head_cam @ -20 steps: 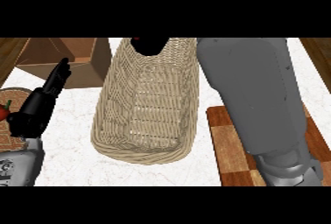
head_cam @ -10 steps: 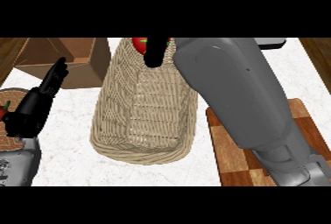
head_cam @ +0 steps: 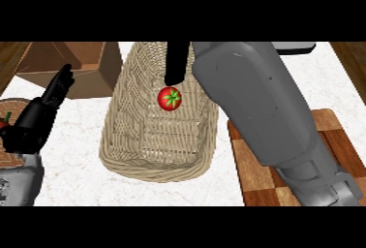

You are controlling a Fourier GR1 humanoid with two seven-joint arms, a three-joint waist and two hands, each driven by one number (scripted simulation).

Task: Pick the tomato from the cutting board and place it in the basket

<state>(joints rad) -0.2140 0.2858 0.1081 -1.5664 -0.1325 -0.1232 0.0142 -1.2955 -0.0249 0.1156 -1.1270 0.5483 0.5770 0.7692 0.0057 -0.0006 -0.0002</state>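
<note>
The red tomato point(head_cam: 170, 98) with its green stem star facing up shows inside the long woven basket point(head_cam: 154, 170), over the far half of its floor. My right hand point(head_cam: 176, 62) reaches over the basket from the grey forearm. Its straight black fingers point down, and their tips end just above the tomato without curling round it. Whether the tomato rests on the basket's floor or is in the air, I cannot tell. The wooden cutting board point(head_cam: 330, 145) lies at the right, partly under my right forearm. My left hand point(head_cam: 39, 116) rests open at the left edge, fingers up.
A brown box point(head_cam: 71, 63) stands at the back left, next to the basket. A round wooden thing point(head_cam: 16, 104) with a bit of red on it shows at the left edge behind my left hand. The counter top is white marble.
The tomato was up by my right hand's fingers at the basket's far end; now it is lower inside the basket and apart from the straightened fingers. The left hand has not moved.
</note>
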